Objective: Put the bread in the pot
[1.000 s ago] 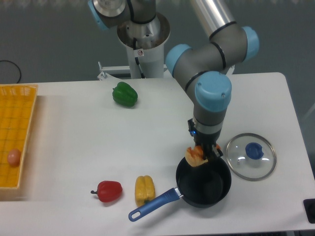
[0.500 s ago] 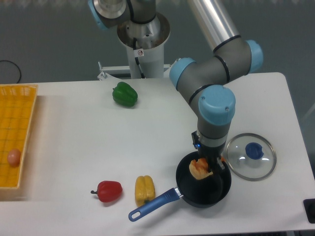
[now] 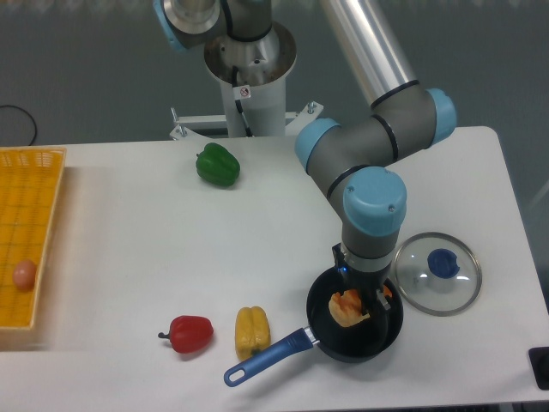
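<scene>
Your pincer [image 3: 360, 302] is down inside the pot [image 3: 355, 319], at lower right of the frame, and it is clamped on the bread [image 3: 346, 307]. The bread sits low within the pot's rim, toward the left half of the black interior; you cannot tell from this view whether it touches the pot's floor. The arm's wrist, with its blue cap [image 3: 374, 201], stands directly above the pot and hides most of the pincer, so only the tips show beside the bread.

The pot rests on the white surface [image 3: 129, 249], its blue handle [image 3: 268, 354] running out toward the lower left. Just right of the pot, close to its rim, lies the glass lid [image 3: 437, 273] with a blue knob, flat on the surface.

Left of the handle stands a yellow pepper [image 3: 252, 330], near the handle's upper side, and further left a red pepper [image 3: 190, 333]. A green pepper [image 3: 218, 166] lies well apart from these, in the upper middle of the frame near the arm's base. Along the left edge you see a yellow tray [image 3: 34, 206] with a small pinkish egg-like thing [image 3: 25, 275] in it.
</scene>
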`<state>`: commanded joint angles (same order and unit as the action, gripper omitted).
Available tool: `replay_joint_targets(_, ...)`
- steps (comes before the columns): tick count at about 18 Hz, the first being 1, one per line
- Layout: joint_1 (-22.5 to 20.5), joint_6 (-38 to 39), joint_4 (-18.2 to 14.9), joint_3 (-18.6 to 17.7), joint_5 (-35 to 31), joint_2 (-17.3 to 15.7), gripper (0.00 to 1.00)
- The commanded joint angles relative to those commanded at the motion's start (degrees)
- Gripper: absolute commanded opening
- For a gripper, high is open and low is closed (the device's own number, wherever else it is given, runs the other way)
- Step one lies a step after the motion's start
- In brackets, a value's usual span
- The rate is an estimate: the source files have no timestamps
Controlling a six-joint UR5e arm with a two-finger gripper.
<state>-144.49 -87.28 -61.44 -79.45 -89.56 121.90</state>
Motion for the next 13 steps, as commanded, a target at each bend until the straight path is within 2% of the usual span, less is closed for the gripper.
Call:
replay_joint_targets(3, 0.2, -0.2, 0.1, -0.1, 0.0, -0.1, 0.73)
replay_joint_targets(8, 0.3, -0.4, 0.0, -0.6, 0.0, -0.7, 0.88)
replay_joint_targets(10, 0.2, -0.8, 0.0, -1.3, 0.0, -1.6, 0.93)
replay_joint_targets(11, 0.2, -1.3, 0.1, -1.8, 0.0, -2.3, 0.99)
replay_joint_targets(13, -0.1, -1.9, 0.0, -3.8, 0.0, -4.5, 1.0)
